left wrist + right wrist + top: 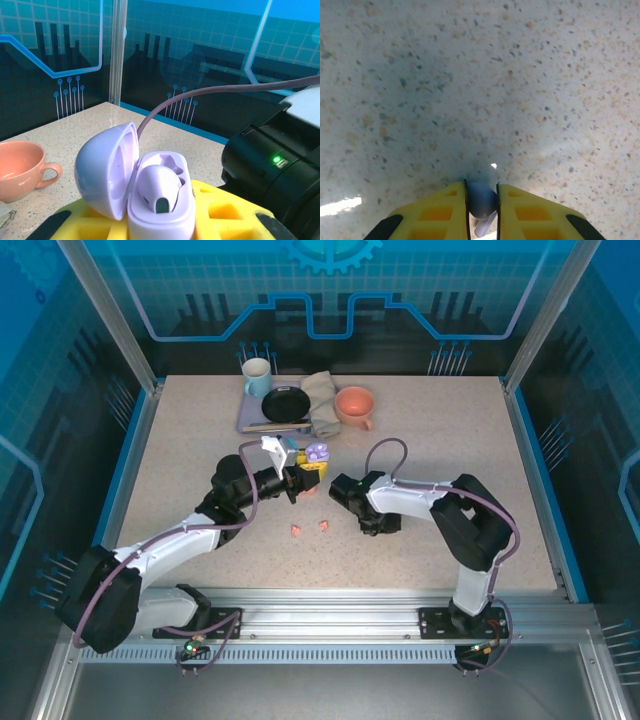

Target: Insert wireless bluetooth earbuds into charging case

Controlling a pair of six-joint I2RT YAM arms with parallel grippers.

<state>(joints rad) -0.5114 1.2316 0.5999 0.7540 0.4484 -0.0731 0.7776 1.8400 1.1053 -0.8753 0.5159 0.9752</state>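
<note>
Lilac case: we see the lilac case (pixel 107 170) with its lid swung open, sitting upright between the yellow fingers of the left gripper (pixel 160 227).
Left gripper: pressed in on the base of the lilac case and holding it well above the table (pixel 200 440), near the middle, in front of the dishes.
Seated bud: one lilac bud (pixel 157 192) lies in the nearer socket; the socket behind it (pixel 171 162) looks empty to us.
Right gripper: the right gripper (pixel 482 189) points down at a slant over bare table, its fingers pinching a small bluish-lilac bud, the second lilac bud (pixel 481 205).
Spacing: from above, the right gripper (pixel 375 523) stands near the lilac case (pixel 317 452) but apart from it, lower and to the right.
Coral buds: two coral buds (pixel 296 530) (pixel 323 526) lie loose on the table between the arms, touched by neither gripper.
Coral case: a small pink shape (pixel 305 489) just beside the left gripper may be their case; it is too small for us to tell.
Done so far: we judge one bud of four home.
Left to do: bring the pinched bud to the empty socket, then deal with the coral pair.
Clutter: the mug (pixel 257 375), the pan (pixel 285 403), the cloth (pixel 320 400) and the coral cup (pixel 355 405) stand well behind.
</note>
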